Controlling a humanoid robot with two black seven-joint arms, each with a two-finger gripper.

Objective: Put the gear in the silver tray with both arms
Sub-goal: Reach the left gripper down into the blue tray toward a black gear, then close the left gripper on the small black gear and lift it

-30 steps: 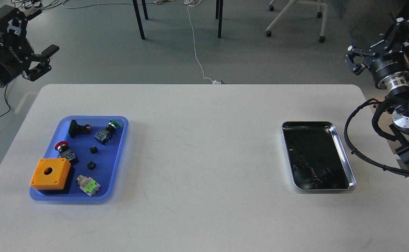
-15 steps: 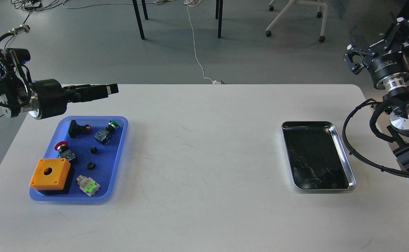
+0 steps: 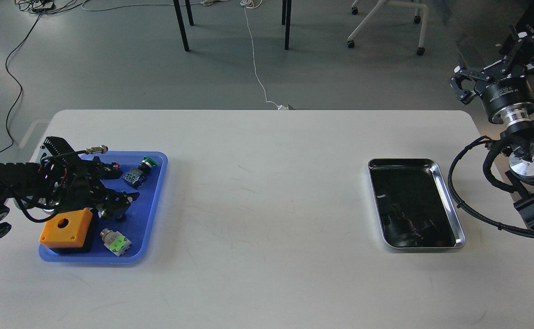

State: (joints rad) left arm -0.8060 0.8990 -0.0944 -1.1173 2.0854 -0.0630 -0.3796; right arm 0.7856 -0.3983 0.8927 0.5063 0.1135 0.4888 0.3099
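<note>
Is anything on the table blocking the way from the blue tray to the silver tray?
Nothing visible does. The white table is bare between the blue tray and the silver tray. The left gripper is over the blue tray; the right gripper is raised beyond the table's far right corner.

lab | white table (image 3: 267, 205) | floor cables (image 3: 255, 68) | rolling chair (image 3: 386, 23)

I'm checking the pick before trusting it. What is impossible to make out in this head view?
- Small black gears in the blue plastic tray: hidden under the left gripper.
- Left gripper's jaws: dark on dark, state unclear.
- Shiny silver metal tray: mirror-like bottom shows only reflections.
- Right gripper: off the table; arm cut by the edge.
</note>
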